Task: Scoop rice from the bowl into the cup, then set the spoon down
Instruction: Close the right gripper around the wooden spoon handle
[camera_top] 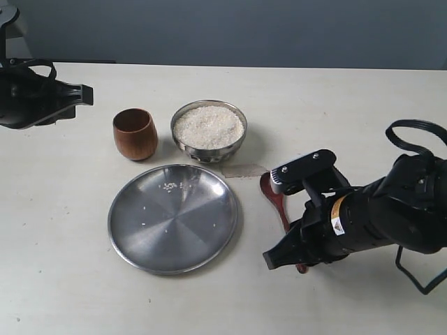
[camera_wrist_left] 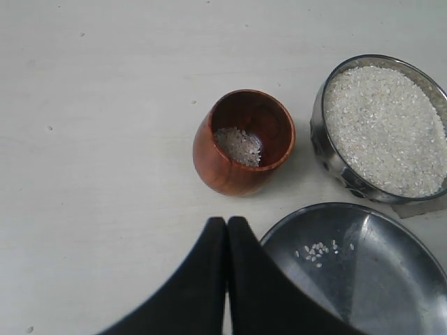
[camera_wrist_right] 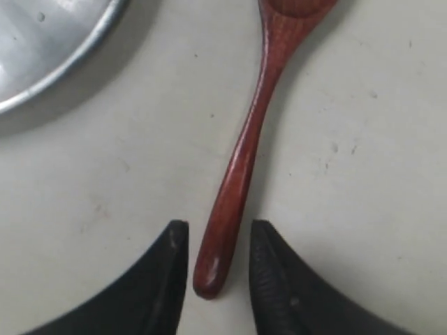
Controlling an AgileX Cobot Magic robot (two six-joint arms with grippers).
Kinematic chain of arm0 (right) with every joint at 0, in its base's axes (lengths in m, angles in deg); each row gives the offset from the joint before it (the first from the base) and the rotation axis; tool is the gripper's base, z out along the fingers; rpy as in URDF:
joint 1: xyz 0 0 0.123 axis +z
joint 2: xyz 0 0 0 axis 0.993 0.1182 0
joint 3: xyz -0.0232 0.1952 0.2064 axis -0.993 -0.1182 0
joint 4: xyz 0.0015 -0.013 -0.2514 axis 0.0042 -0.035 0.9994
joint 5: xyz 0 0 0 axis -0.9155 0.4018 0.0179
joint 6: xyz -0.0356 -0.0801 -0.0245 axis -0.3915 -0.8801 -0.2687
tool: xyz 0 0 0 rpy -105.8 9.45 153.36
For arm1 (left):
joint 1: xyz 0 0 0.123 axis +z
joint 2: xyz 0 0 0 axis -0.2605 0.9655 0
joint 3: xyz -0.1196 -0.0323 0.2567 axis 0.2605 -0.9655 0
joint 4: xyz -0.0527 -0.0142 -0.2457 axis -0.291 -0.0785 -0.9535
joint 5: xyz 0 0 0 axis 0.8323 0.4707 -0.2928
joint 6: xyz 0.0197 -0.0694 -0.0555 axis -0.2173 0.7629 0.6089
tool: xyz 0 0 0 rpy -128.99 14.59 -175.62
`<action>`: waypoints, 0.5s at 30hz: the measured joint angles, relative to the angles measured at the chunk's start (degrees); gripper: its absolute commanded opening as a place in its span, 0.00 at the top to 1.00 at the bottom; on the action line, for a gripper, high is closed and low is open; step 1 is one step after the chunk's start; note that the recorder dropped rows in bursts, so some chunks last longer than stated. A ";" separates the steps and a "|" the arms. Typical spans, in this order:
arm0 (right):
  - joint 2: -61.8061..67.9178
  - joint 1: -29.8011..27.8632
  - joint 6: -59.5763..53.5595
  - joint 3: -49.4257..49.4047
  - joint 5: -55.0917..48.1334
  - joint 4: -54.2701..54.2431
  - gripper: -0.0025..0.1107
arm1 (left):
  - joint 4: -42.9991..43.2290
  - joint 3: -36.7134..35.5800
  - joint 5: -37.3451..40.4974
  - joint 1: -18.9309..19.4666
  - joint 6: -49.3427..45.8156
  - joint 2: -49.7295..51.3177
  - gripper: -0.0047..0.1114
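The steel bowl (camera_top: 183, 141) stands full of white rice (camera_top: 209, 125) at mid-table, and the brown wooden cup (camera_top: 134, 132) is just left of it. In the left wrist view the cup (camera_wrist_left: 209, 160) holds a small heap of rice (camera_wrist_left: 237, 144) beside the bowl (camera_wrist_left: 318, 139). The reddish-brown spoon (camera_top: 274, 195) lies flat on the table, right of the plate. My right gripper (camera_wrist_right: 218, 234) is open, and the spoon's handle (camera_wrist_right: 248, 146) end lies between the fingers with a gap on each side. My left gripper (camera_wrist_left: 227, 222) is shut and empty, near the cup.
A large flat steel plate (camera_top: 173, 218) with a few loose grains lies in front of the cup and bowl. Its rim (camera_wrist_right: 56, 63) is close to the spoon. The left arm (camera_top: 42, 98) hovers at the far left edge of the table.
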 measured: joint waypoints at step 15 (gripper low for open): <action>0.00 0.00 0.85 -2.12 9.80 -1.50 0.70 | 0.00 0.00 0.00 0.00 0.00 0.00 0.96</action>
